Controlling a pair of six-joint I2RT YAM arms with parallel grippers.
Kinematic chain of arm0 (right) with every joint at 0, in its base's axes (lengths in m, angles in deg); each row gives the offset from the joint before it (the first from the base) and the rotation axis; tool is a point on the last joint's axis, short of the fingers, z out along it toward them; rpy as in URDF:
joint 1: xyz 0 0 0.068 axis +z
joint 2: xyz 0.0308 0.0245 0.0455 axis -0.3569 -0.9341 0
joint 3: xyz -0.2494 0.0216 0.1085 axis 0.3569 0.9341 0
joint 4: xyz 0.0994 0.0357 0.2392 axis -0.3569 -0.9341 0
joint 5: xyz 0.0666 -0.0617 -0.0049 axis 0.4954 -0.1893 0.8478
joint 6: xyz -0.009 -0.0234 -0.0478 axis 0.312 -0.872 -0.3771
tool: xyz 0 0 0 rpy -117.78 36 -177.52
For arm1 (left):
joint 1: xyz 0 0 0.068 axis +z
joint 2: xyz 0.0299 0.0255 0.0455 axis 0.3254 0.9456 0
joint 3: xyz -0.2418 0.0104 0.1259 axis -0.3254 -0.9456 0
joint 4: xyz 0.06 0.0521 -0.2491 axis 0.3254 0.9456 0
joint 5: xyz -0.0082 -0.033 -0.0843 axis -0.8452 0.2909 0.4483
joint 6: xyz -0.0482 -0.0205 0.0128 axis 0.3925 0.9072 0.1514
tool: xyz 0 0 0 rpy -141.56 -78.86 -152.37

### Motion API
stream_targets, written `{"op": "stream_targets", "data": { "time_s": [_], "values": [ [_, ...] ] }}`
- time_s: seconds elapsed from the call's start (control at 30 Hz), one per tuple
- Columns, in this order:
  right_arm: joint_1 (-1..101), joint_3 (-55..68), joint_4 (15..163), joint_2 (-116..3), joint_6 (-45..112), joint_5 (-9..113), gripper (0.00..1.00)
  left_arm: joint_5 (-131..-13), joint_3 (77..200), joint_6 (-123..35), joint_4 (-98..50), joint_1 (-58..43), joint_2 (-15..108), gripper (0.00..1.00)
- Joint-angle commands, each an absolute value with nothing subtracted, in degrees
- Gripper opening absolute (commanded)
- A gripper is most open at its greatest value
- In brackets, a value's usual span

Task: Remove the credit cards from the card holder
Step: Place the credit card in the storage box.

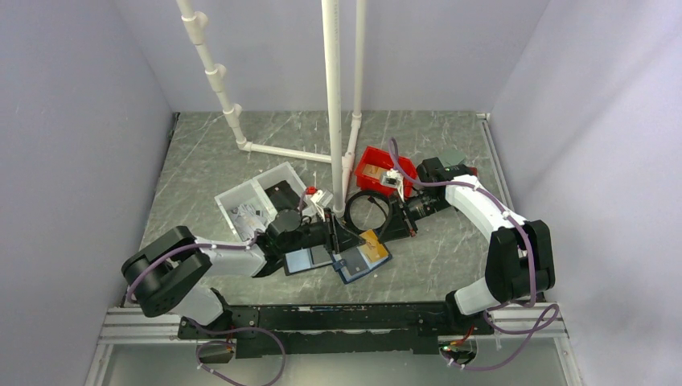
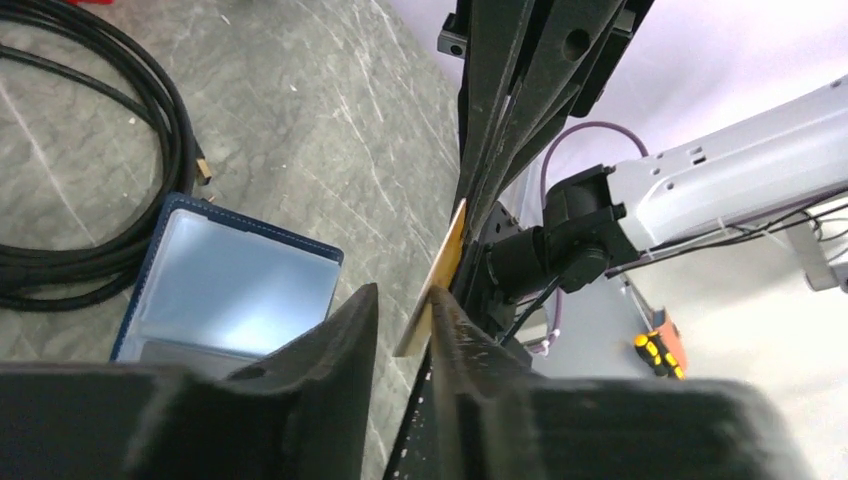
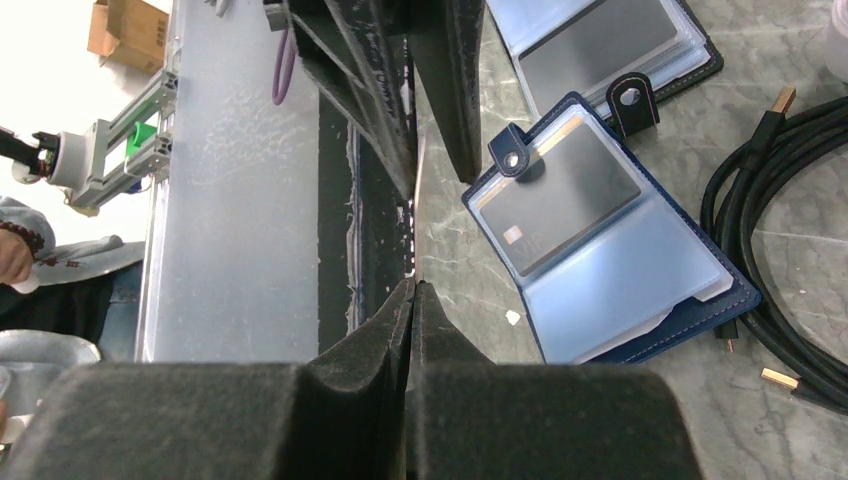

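Note:
The card holder (image 1: 354,268) (image 3: 620,270) lies open on the table, navy outside and light blue inside, with a dark card (image 3: 565,210) in one sleeve. Just above it a gold-orange credit card (image 1: 371,248) is held on edge between both arms. My right gripper (image 1: 388,236) (image 3: 413,285) is shut on one end of it. My left gripper (image 1: 351,240) (image 2: 403,300) straddles the other end. The card (image 2: 441,268) rests against one finger, with a gap to the other. The holder (image 2: 235,290) shows beside the left fingers.
A black-edged folio (image 1: 306,259) (image 3: 610,40) lies left of the holder. A coiled black cable (image 1: 366,213) (image 3: 790,200) sits behind them. Further back are a red bin (image 1: 378,173), a white tray (image 1: 253,201) and white pipe posts (image 1: 332,104). A black rail (image 1: 338,322) runs along the near edge.

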State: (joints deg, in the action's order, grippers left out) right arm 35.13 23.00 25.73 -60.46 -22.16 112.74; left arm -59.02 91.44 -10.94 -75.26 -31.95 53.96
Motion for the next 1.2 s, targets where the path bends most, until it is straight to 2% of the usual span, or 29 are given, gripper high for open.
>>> {"op": "stream_targets", "data": {
  "time_s": [0.0,0.03,0.07,0.2,0.37,0.43,0.77,0.8,0.87,0.9,0.97,1.03,1.07,1.17],
  "values": [
    [34.88,22.54,25.91,-59.87,-23.62,114.65,0.00,-54.54,94.11,-10.36,-81.37,-32.24,56.26,0.16],
    [34.86,22.56,25.86,-59.85,-23.60,114.72,0.00,-54.01,94.06,-10.16,-82.09,-32.19,56.50,0.05],
    [34.84,22.50,25.85,-59.88,-23.59,114.66,0.00,-53.60,93.97,-10.02,-82.83,-32.17,56.77,0.00],
    [34.83,22.43,25.61,-59.95,-23.91,114.67,0.01,-54.67,92.43,-9.68,-84.94,-32.17,56.24,0.00],
    [34.79,22.56,25.32,-59.64,-24.19,115.34,0.30,-58.01,89.78,-9.79,-87.84,-32.52,54.49,0.00],
    [34.78,22.56,25.07,-59.59,-24.41,115.57,0.35,-59.33,89.38,-9.93,-89.75,-33.03,54.84,0.00],
    [34.80,22.15,23.71,-60.41,-25.97,116.09,0.39,-62.44,89.80,-10.09,-97.87,-34.40,58.33,0.00],
    [34.80,22.13,23.55,-60.51,-26.09,116.15,0.38,-62.70,89.87,-10.43,-97.79,-34.54,58.34,0.00],
    [34.80,21.97,22.95,-60.65,-26.66,116.46,0.29,-63.43,89.73,-10.95,-97.60,-34.58,58.12,0.00],
    [34.80,21.95,22.68,-60.67,-26.93,116.57,0.23,-63.84,89.62,-11.12,-97.55,-34.61,57.89,0.00],
    [34.80,21.87,22.36,-60.81,-27.31,116.73,0.04,-64.52,89.37,-11.53,-97.15,-34.62,57.37,0.00],
    [34.80,21.86,22.18,-60.78,-27.53,116.81,0.00,-65.01,89.46,-11.94,-95.70,-34.61,56.60,0.00],
    [34.80,21.86,22.21,-60.74,-27.62,116.80,0.00,-65.32,89.54,-12.08,-94.73,-34.57,56.18,0.04],
    [34.68,22.01,22.78,-60.36,-27.25,116.22,0.00,-66.96,89.16,-12.55,-91.06,-34.54,54.32,0.35]
  ]
}}
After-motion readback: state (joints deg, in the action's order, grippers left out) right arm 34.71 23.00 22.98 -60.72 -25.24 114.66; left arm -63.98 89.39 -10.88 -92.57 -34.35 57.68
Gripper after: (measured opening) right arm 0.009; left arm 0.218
